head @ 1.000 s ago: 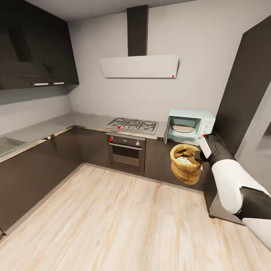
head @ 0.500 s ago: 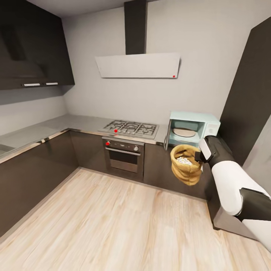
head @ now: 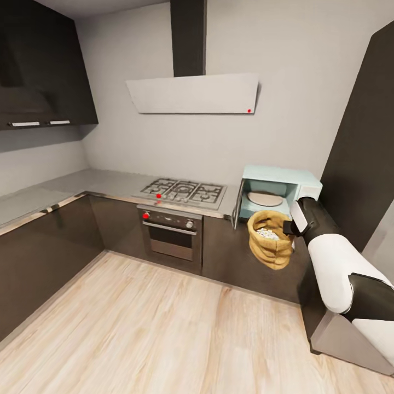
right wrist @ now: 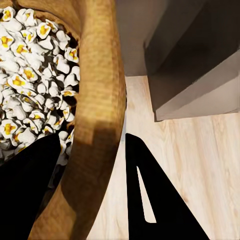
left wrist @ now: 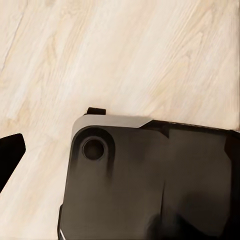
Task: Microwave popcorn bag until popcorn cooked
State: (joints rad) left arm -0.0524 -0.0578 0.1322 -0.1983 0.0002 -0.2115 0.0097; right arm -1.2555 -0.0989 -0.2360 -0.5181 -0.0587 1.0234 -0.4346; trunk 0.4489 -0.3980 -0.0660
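Note:
The tan popcorn bag [head: 268,242] hangs in the air in front of the microwave [head: 280,189], below its open cavity. My right gripper [head: 290,227] is shut on the bag's thick rim [right wrist: 97,125], with one black finger [right wrist: 25,195] inside the bag and the other finger [right wrist: 155,200] outside. White and yellow popcorn [right wrist: 35,85] fills the bag. The pale blue microwave stands on the grey countertop [head: 104,181], its door [head: 237,205] swung open to the left and a round plate inside. In the left wrist view a single black fingertip [left wrist: 9,156] hangs over the wood floor.
A silver gas hob [head: 183,191] and a steel oven [head: 169,234] sit left of the microwave, under a white hood [head: 191,94]. A tall dark cabinet [head: 361,142] rises at the right. Dark base cabinets line the left wall. My dark base [left wrist: 150,185] rests on the plank floor.
The camera has moved closer to the counter, so the hob and cabinets have shifted left and look larger. The bag stays held in my right gripper at the same place in view.

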